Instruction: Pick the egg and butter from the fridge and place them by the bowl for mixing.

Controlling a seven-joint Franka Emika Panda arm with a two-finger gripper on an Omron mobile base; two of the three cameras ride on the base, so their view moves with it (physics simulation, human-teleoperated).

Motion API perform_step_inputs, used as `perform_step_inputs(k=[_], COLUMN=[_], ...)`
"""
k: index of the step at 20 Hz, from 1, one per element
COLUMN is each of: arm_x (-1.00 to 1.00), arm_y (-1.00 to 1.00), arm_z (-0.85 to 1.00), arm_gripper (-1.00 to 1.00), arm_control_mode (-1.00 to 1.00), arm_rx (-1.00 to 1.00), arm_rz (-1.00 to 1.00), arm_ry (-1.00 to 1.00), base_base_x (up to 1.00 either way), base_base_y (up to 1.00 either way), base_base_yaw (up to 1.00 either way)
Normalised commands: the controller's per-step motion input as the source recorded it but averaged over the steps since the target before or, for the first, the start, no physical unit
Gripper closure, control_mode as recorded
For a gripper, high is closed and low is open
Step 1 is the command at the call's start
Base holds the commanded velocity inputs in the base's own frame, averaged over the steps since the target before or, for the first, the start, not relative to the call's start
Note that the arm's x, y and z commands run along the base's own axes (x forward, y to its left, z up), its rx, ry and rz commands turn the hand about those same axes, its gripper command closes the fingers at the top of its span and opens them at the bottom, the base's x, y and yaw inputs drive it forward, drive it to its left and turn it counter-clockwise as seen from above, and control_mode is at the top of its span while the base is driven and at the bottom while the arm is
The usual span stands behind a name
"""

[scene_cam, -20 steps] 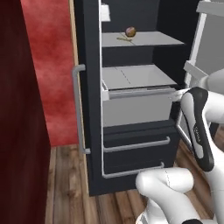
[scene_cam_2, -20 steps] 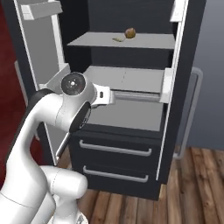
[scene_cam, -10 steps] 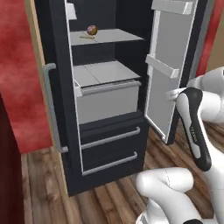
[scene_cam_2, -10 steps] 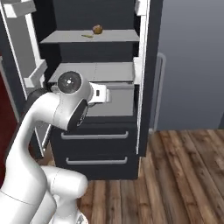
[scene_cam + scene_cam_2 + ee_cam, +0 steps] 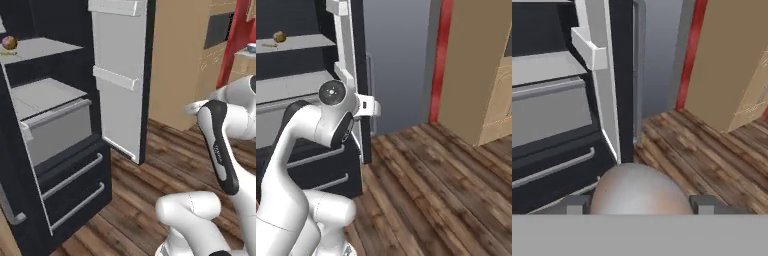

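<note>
The egg (image 5: 641,189) sits clamped in the pincer (image 5: 641,205), a pale pinkish-grey dome between the two dark fingertips (image 5: 576,204) at the bottom of the hand view, so the first of the two pickups looks done. The fridge (image 5: 55,150) stands open at the left, its door (image 5: 120,75) swung out toward the room; the hand is out in front of it, past the door's edge, pointing over the wooden floor (image 5: 446,185) toward the tan cabinet (image 5: 732,65) on the right. On the upper shelf (image 5: 291,45) at the far left a small brown ball (image 5: 279,36) rests, and just beside it lies a thin yellowish sliver (image 5: 269,44) that is probably the butter, though it is too small to be sure. The bowl may be the small blue-rimmed shape (image 5: 251,48) at the far right edge of the left base view, on a surface beyond the red frame (image 5: 237,40); that is a guess. If so, the drop-off lies to the right and farther off from the pincer, well apart from the fridge, and the carry calls for the base to travel that way with the egg held. The butter would lie left of and behind the hand, needing a return trip.
</note>
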Motion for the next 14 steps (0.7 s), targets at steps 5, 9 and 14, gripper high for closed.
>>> perform_step_inputs(k=[5, 9, 14], arm_x=[0.00, 0.00, 0.00], arm_y=[0.00, 0.00, 0.00], arm_z=[0.00, 0.00, 0.00], arm_gripper=[1.00, 1.00, 1.00], arm_control_mode=[1.00, 1.00, 1.00], arm_rx=[0.00, 0.00, 0.00], arm_rz=[0.00, 0.00, 0.00], arm_ry=[0.00, 0.00, 0.00], base_base_x=[-0.01, 0.00, 0.07], base_base_y=[0.09, 0.10, 0.14], base_base_yaw=[-0.82, -0.87, -0.83])
